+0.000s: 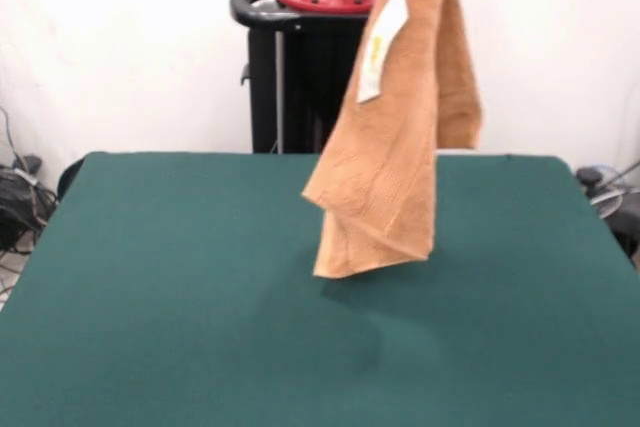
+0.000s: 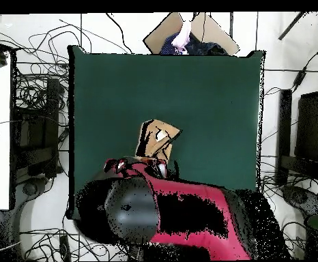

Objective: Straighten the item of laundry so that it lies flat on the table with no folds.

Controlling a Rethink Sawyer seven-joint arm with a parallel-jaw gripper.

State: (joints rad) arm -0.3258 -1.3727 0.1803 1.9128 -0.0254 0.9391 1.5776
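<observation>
Hanging folded towel, lower edge above bare table, pincer grip unclear

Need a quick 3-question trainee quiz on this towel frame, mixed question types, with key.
1. True or false: the towel lies flat on the table.
2. In the front view, the white label sits: A) near the towel's top B) at its lowest corner C) on the table.
3. Fill in: in the overhead view, the red and black arm reaches in from the picture's ____ edge.

Key: 1 false, it hangs folded with its top out of frame. 2 A. 3 bottom.
</observation>
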